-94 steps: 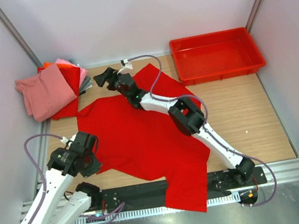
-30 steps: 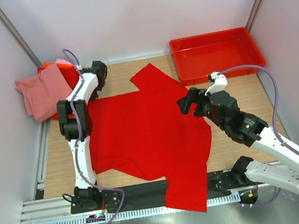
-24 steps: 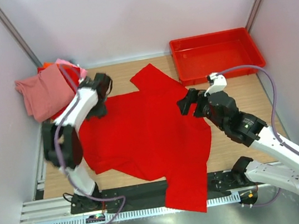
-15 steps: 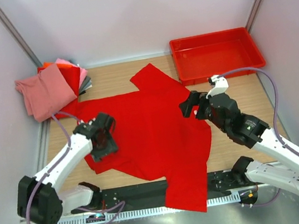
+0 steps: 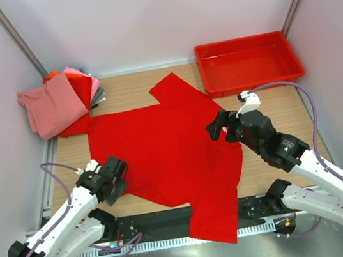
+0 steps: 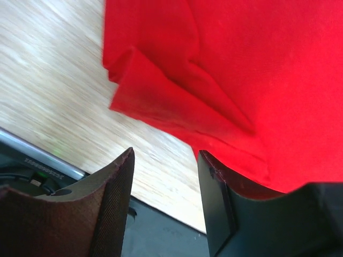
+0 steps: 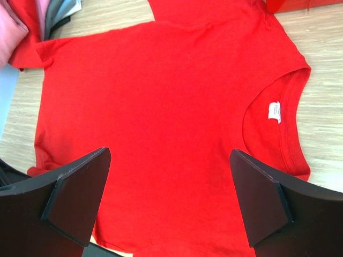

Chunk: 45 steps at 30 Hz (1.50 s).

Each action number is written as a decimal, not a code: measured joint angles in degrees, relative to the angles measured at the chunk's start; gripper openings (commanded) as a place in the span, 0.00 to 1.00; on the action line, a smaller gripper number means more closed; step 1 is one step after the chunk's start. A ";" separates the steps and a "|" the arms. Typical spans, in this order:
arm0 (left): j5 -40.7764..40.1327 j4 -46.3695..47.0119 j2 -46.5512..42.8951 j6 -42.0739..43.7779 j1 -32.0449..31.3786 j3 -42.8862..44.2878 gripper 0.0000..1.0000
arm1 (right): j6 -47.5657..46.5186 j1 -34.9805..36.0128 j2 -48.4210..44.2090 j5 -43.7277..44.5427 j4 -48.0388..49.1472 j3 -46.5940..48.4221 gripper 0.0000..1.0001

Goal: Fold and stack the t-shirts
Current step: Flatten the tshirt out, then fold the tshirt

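A plain bright red t-shirt [image 5: 168, 148] lies spread on the wooden table, its lower part hanging over the near edge. The right wrist view looks down on this t-shirt [image 7: 161, 96], with its collar and white label [image 7: 274, 111] to the right. My right gripper [image 5: 219, 126] hovers above the collar side, jaws wide open and empty [image 7: 171, 187]. My left gripper [image 5: 116, 179] sits low at the shirt's near-left edge. It is open [image 6: 166, 182] with nothing between its fingers, just short of a folded corner of cloth [image 6: 161, 101]. Folded t-shirts [image 5: 52, 104] in pink, red, orange and grey are piled at the back left.
A rigid red plastic tray [image 5: 249, 62] stands at the back right. Bare wood shows to the right of the shirt [image 5: 280, 119]. A black metal rail [image 5: 153, 220] runs along the near edge, and white walls close in both sides.
My left arm has swung back from the far-left corner by the pile to the shirt's near-left edge, and its jaws have opened. The right arm has moved from near the pile to above the shirt's collar side.
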 measured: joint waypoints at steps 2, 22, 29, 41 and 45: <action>-1.60 -0.42 0.52 -1.22 -0.02 0.00 0.59 | -0.24 0.00 -0.20 -0.15 -0.68 0.00 1.00; -6.84 4.33 10.78 -1.36 1.88 -2.03 0.35 | -1.03 0.00 -1.29 -0.15 -3.58 -0.66 1.00; -6.91 7.32 13.97 2.01 1.95 -1.20 0.75 | -1.16 0.00 -1.16 0.11 -4.11 -0.68 1.00; -4.39 11.69 15.34 1.88 0.76 -0.74 0.38 | -2.86 0.00 -1.05 2.45 -6.32 -0.68 1.00; -4.50 13.29 17.33 2.58 0.70 0.17 0.24 | -3.39 0.00 -0.90 3.30 -6.97 -0.68 1.00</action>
